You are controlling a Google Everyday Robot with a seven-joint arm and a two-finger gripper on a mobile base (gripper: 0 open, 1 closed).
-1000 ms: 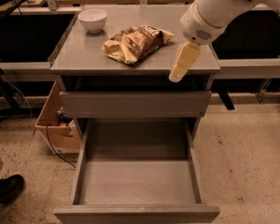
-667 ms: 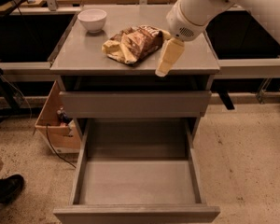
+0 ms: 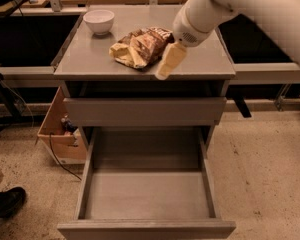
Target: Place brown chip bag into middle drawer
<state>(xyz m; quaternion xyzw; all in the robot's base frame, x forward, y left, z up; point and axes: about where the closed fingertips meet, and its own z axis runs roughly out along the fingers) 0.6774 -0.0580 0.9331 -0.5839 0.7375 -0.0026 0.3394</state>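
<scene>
The brown chip bag (image 3: 140, 46) lies crumpled on the grey cabinet top (image 3: 200, 64), to the right of a small white bowl (image 3: 99, 21). The gripper (image 3: 168, 63) hangs from the white arm just right of the bag's near end, above the top's front edge, apart from the bag. The middle drawer (image 3: 147, 194) is pulled wide open below, its flat grey floor bare. A shut grey drawer front (image 3: 145, 111) sits above it.
A cardboard box (image 3: 60, 134) with cables stands on the floor left of the cabinet. A dark shoe (image 3: 5, 201) is at the lower left. Dark tables and benches run behind the cabinet.
The arm and gripper have moved left across the cabinet top, from its right front edge to right beside the chip bag. The bag, bowl and drawer have not moved.
</scene>
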